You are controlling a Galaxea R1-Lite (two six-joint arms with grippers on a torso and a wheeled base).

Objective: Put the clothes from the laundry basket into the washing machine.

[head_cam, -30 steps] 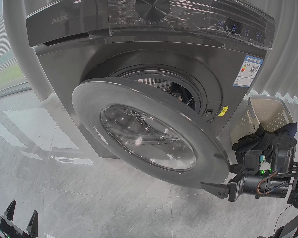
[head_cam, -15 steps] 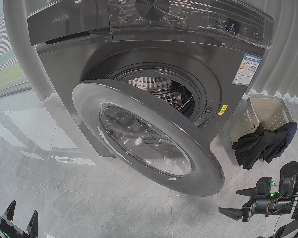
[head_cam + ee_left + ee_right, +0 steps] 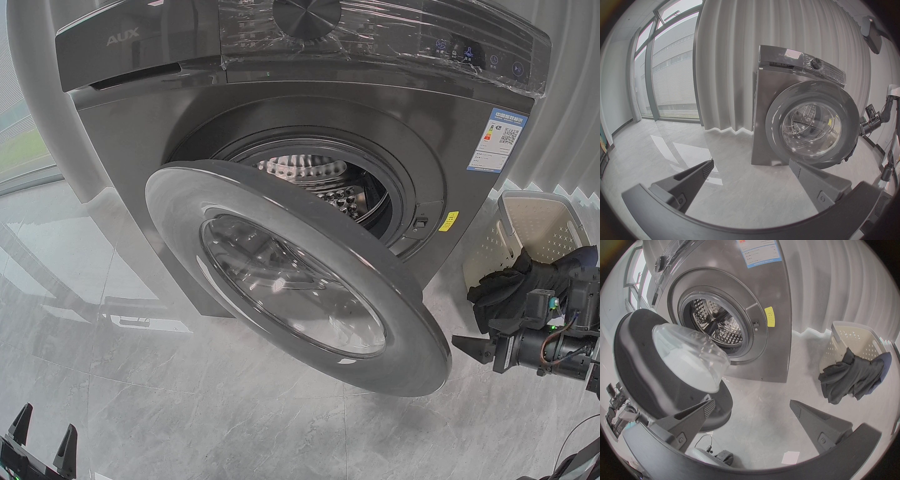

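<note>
The right gripper (image 3: 751, 404) holds its fingers spread wide, with nothing between them. Its wrist view looks past them into the drum (image 3: 715, 324) of the washing machine (image 3: 778, 343) and onto dark clothes (image 3: 850, 377) draped over the laundry basket (image 3: 859, 333) rim. The left wrist view meets the open door (image 3: 815, 125) from outside, where it covers the opening. The right gripper slants downward just beside the door's edge, and the left gripper (image 3: 48, 417), fingers likewise apart, sits low and well apart from it.

Right gripper (image 3: 751, 404) over the floor (image 3: 768, 427), jaws spread wide, nothing between them. Washing machine (image 3: 775, 302) ahead, door (image 3: 634, 371) swung out, metal drum (image 3: 715, 322) exposed. Laundry basket (image 3: 859, 337) stands beside the machine, by the curtain (image 3: 843, 280). Dark clothes (image 3: 850, 377) hang over its front rim, down toward the floor. 1 yellow sticker (image 3: 769, 316) beside the door opening. 1 white paper slip (image 3: 790, 457) on the floor near the jaws.
</note>
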